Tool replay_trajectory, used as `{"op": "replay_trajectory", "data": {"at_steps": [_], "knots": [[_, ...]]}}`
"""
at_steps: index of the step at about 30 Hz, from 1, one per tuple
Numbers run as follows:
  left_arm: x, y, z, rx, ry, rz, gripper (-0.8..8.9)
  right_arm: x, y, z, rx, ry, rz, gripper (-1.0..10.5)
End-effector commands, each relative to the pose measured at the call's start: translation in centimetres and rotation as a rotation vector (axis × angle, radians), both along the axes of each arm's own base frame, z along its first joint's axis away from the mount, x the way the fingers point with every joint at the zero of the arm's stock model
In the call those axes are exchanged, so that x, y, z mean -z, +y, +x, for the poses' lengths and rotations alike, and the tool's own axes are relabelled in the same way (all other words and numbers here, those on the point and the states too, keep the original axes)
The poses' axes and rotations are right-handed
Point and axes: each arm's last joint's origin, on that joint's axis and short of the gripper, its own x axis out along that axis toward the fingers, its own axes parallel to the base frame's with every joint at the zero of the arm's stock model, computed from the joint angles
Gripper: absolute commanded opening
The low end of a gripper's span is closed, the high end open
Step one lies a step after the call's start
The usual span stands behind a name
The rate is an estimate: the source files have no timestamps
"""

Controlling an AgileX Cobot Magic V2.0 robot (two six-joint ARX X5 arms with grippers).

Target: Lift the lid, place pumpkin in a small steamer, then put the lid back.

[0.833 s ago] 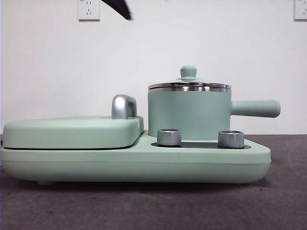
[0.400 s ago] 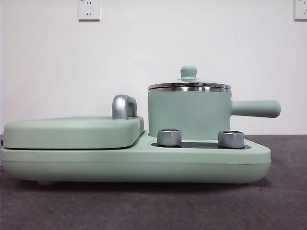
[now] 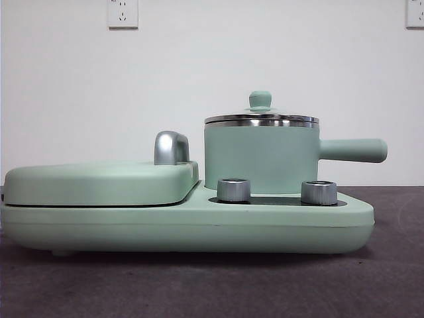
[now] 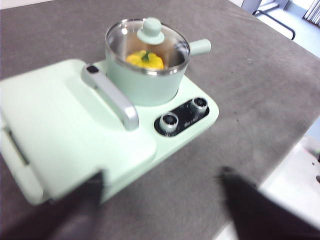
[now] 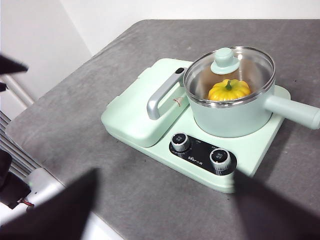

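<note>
The small steamer (image 3: 262, 159) stands on the right half of the mint-green cooker base, its long handle pointing right. The lid (image 3: 260, 101) sits closed on it, knob up. Through the glass, the wrist views show the yellow pumpkin (image 5: 229, 90) lying inside the pot, also in the left wrist view (image 4: 145, 60). My left gripper (image 4: 160, 210) is open and empty, well back from the cooker on the flat cover's side. My right gripper (image 5: 165, 215) is open and empty, high above the table's near side. Neither gripper shows in the front view.
A wide flat mint-green cover (image 3: 99, 182) with a chrome handle (image 3: 171, 147) fills the left half of the base (image 3: 199, 228). Two steel dials (image 3: 233, 189) (image 3: 318, 192) sit in front of the pot. The grey table's edge (image 5: 65, 180) runs close by.
A black arm tip at the top of the front view a second ago has left the picture. The lid, pot and cooker have not moved.
</note>
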Motion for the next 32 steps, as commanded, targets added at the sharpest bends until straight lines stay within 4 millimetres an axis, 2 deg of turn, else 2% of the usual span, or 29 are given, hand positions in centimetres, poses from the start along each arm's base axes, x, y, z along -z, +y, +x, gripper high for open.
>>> {"op": "replay_trajectory", "data": {"at_steps": [1,7,21,27,30,32], "knots": [[0.8,0.3,-0.4,-0.004,-0.001,-0.014,0.07,-0.4,-0.1,-0.1,-0.006,-0.020,0.011,0.2],[1.2,1.1,-1.3,-0.005,0.019,0.000,0.06,-0.4,-0.1,-0.1,0.002,-0.025,0.015,0.2],[1.1,1.7,-1.7,-0.032,-0.016,-0.028,0.06,-0.4,-0.1,-0.1,0.002,-0.025,0.015,0.2],[1.4,2.8,-1.5,-0.249,-0.039,-0.041,0.06,-0.4,-0.1,-0.1,0.002,-0.025,0.014,0.2],[2.7,3.3,-1.0,-0.384,-0.062,-0.046,0.06,-0.4,-0.1,-0.1,0.002,-0.025,0.015,0.2],[3.9,3.5,-0.3,-0.426,-0.152,-0.026,0.06,-0.4,-0.1,-0.1,0.002,-0.025,0.014,0.2]]}}
